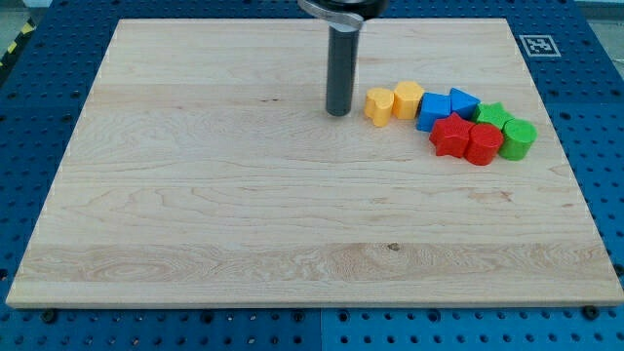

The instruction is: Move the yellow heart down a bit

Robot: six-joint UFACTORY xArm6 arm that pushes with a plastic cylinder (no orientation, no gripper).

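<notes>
A pale wooden board lies on a blue perforated table, its left half and its whole lower half bare of blocks. Near the middle of the board's top edge, the straight dark rod comes down from the view's top, and my tip rests on the wood just to the left of the block cluster. The rod carries no fingers, so nothing is clamped or held; the tip stands close beside the nearest block with a narrow strip of wood showing between them.

That nearest block is the yellow heart-shaped block, the leftmost of 8 blocks gathered in the board's upper right quarter, nearer the top edge than the bottom edge. Touching its right side is a second yellow block, faceted in outline. Next to the right come 2 blue blocks: a blue blocky piece, pressed against the second yellow block, and a blue wedge-like piece just beyond it.

Below the blue pair sit 2 red blocks, a red star-shaped block and a red rounded block, touching one another. Furthest right are a green star-shaped block and a green rounded block, closest to the board's right edge. A black-and-white marker tag is fixed at the top right corner.
</notes>
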